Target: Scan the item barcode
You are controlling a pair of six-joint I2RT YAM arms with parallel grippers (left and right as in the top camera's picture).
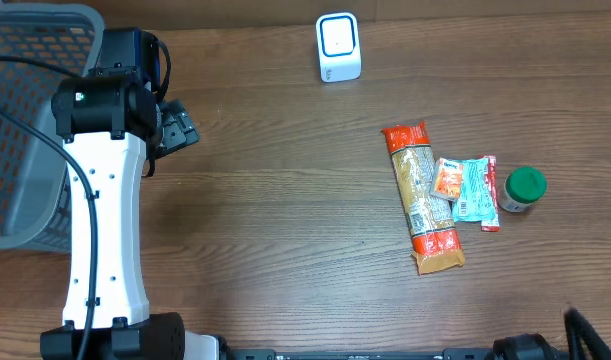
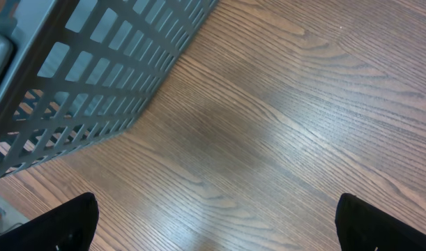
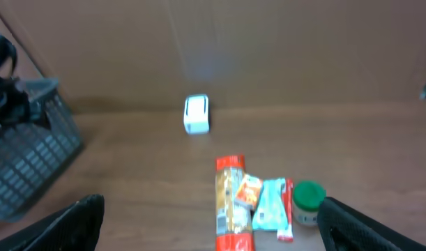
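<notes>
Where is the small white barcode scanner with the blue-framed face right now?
In the overhead view, the small white barcode scanner stands near the table's far edge, slightly right of centre, apart from the long orange pasta packet and the grey mesh basket.

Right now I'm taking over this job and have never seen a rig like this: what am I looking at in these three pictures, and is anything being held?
Two robot arms work at a wooden table. The overhead view looks straight down; the other two come from cameras on each wrist. The left end effector hovers open beside a grey basket, holding nothing. The right end effector is open and empty too, facing the goods: a long pasta packet, two small sachets and a green-lidded jar. The white box at the far edge is probably the scanner.
</notes>
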